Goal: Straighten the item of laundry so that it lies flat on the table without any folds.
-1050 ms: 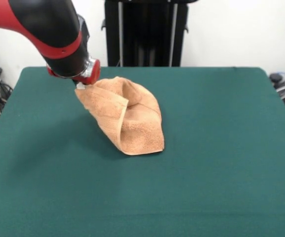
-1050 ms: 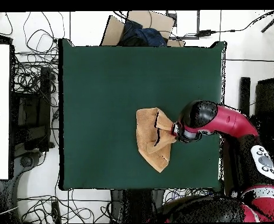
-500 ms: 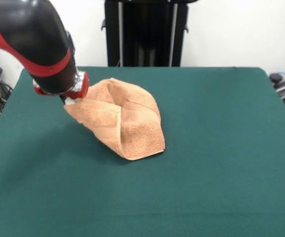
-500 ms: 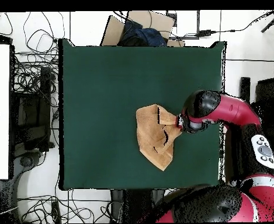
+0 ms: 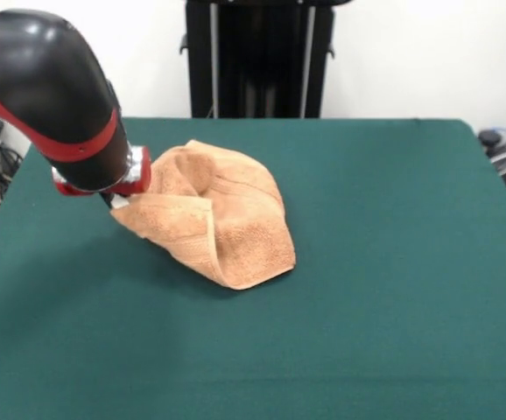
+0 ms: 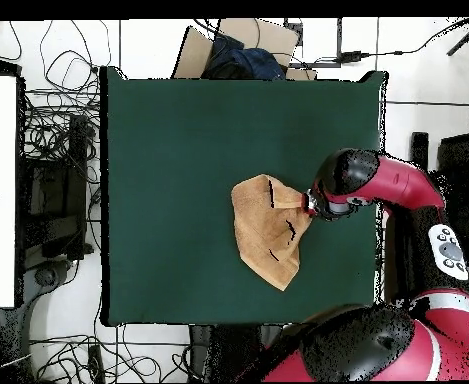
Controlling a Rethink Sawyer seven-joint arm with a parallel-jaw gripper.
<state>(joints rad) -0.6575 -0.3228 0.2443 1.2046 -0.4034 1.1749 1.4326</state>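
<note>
Tangled cables [image 6: 53,150] and cardboard box [image 6: 240,45] beside table.

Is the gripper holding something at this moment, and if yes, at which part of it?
Yes. The gripper holds the peach-orange towel by one corner, pulled out toward the table's side edge; the rest lies bunched and folded.

- I see the towel [image 6: 268,230] bunched and folded near the table's [image 6: 178,150] middle.
- My gripper [image 6: 306,202] meets its upper right corner.

Even, bright room light falls on the table [image 5: 393,289]; a soft shadow lies left of the towel [image 5: 222,214]. No glare or blur.
</note>
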